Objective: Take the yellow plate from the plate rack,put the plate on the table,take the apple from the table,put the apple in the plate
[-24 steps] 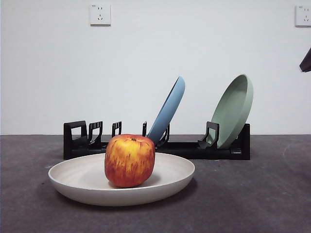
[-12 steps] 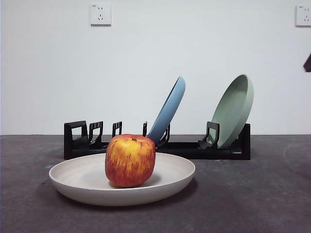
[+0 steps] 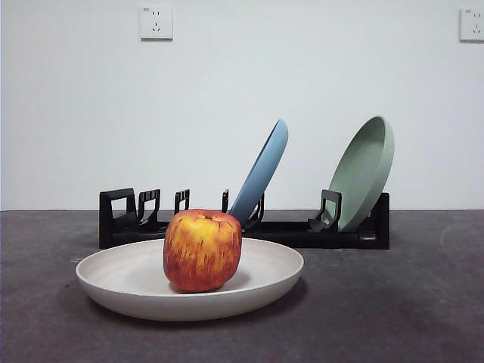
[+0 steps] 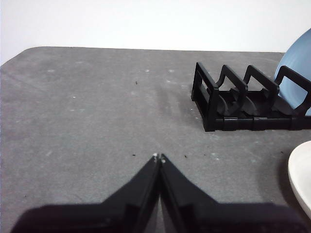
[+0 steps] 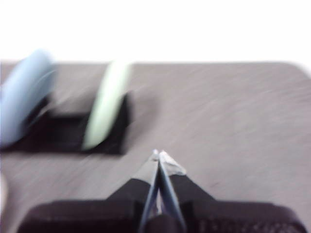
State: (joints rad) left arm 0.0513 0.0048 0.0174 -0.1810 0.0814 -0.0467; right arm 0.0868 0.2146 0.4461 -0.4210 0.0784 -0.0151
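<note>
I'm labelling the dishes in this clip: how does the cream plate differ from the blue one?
The yellow plate, really a pale cream, lies flat on the table; the blue plate stands tilted on edge in the plate rack. The cream one holds the apple; the blue one holds nothing. Both are round, matte and shallow.

Matte cream yellow plate (image 3: 257, 291), black plastic plate rack (image 3: 295, 231), textured table (image 3: 393, 302)

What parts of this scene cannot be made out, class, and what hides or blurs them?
- Front view: the round red apple hides the cream plate's centre.
- Left wrist view: the picture edge cuts off the blue plate.
- Right wrist view: motion blur smears the black plastic rack.
</note>
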